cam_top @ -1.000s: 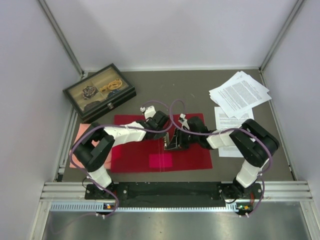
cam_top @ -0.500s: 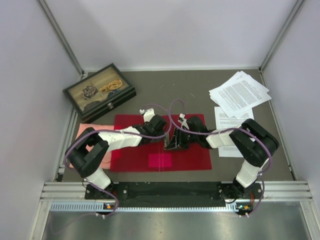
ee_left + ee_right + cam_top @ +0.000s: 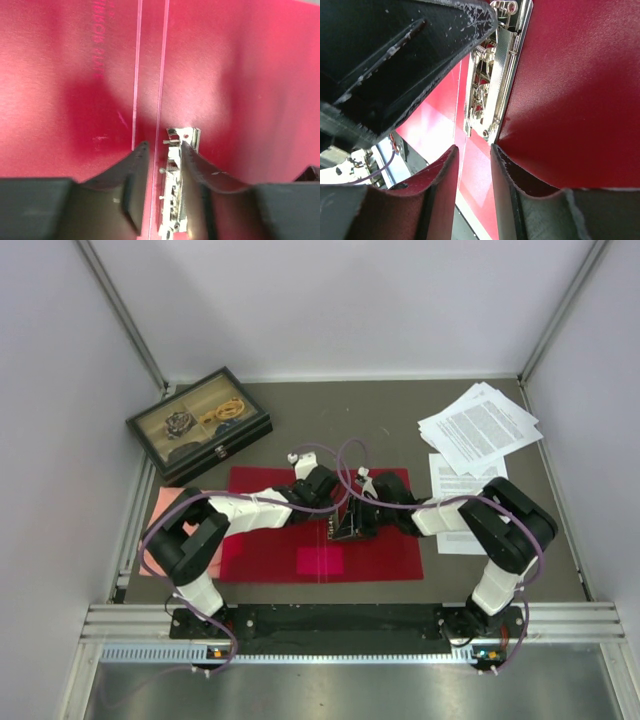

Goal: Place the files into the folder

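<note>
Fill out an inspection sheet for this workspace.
Surface: grey-brown table, flat.
Job's things: red folder lies open at centre, metal clip at its spine; papers lie loose at far right, none in the folder.
Clutter: dark glass-lidded box far left; pink cloth by the folder's left edge.
Grippers: left gripper open, astride the clip; right gripper open, at the clip's end.
Cables: purple cables loop over the folder.
Surroundings: white walls.

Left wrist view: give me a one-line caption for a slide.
Left gripper poised at the metal clip inside the open red folder.
</note>
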Controlling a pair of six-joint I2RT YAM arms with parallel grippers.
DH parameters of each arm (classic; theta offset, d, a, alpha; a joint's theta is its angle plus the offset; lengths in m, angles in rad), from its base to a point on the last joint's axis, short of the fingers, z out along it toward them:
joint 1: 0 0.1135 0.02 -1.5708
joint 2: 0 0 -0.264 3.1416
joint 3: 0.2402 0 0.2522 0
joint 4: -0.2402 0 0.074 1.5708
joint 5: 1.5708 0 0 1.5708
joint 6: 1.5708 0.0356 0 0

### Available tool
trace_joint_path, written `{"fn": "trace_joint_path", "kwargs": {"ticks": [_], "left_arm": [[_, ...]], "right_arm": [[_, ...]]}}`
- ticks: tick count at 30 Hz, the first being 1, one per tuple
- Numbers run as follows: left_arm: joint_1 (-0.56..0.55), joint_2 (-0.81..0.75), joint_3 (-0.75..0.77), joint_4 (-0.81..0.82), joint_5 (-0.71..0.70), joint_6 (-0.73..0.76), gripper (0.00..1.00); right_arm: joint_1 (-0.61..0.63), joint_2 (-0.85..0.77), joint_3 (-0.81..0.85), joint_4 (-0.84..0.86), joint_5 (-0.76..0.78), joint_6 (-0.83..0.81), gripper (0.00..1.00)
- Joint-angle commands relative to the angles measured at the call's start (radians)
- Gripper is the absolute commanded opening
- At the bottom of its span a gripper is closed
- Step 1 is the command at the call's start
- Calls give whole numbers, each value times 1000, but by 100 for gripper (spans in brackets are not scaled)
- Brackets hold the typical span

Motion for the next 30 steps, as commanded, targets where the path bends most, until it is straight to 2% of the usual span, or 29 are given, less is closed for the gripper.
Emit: {"fn": "trace_joint_path", "kwargs": {"ticks": [1, 9, 10, 13, 14, 15, 19, 26, 29, 30], "left_arm": [[-3, 18, 0, -52, -32, -8, 31], [-3, 12, -33, -52, -32, -20, 17], [-3, 15, -36, -49, -26, -21, 12], [-3, 21, -43, -64, -30, -35, 8], [-3, 23, -47, -67, -39, -38, 2], [-3, 28, -44, -84, -46, -47, 0], [-2, 32, -10, -191, -67, -139, 0], [-4, 3, -84, -187, 3, -327, 0], [-4, 1, -108, -167, 20, -353, 0], [-6, 3, -112, -165, 22, -359, 0]], "right_arm": [[9, 16, 9, -45, 41, -42, 33], [9, 39, 19, -35, 28, -42, 33], [9, 39, 21, -42, 27, -45, 33], [9, 27, 39, -105, 24, -75, 33], [9, 14, 41, -116, 22, -83, 33], [9, 10, 44, -122, 12, -88, 33], [9, 8, 53, -133, -44, -85, 33], [8, 13, 29, -51, -90, -39, 33], [6, 14, 27, -35, -64, -28, 29], [6, 17, 29, -21, -55, -20, 25]]}}
